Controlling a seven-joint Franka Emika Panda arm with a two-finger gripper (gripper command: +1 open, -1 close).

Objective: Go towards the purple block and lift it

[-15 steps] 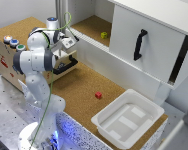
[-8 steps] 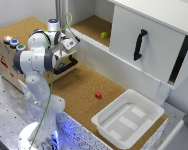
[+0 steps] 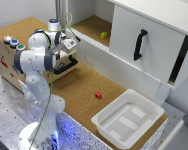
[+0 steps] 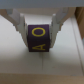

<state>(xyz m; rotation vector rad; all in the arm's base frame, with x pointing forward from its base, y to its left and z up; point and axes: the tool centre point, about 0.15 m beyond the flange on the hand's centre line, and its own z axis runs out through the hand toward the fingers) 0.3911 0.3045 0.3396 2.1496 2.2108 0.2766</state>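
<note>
The gripper (image 4: 38, 36) is clenching the purple block (image 4: 38, 37) between its fingers (yellow letters showing), up at the exterior view's left near the wooden box (image 3: 9, 60); the arm has barely moved, suggesting the grasp is still under way.

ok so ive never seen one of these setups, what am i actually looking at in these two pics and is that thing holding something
The big white machine is a robot arm bolted to a bench. One picture comes from a camera standing off to the side; the close-up comes from a camera on the arm's wrist, looking down between its fingers.

In the side view, a cork-covered table carries a small red block and a white plastic tray. A yellow-green block sits in the open cabinet compartment behind, beside a white door with a black handle.

In the close-up, the gripper has its two pale fingers against the sides of the purple block, which bears yellow letters. So yes, it appears to be holding it.
</note>
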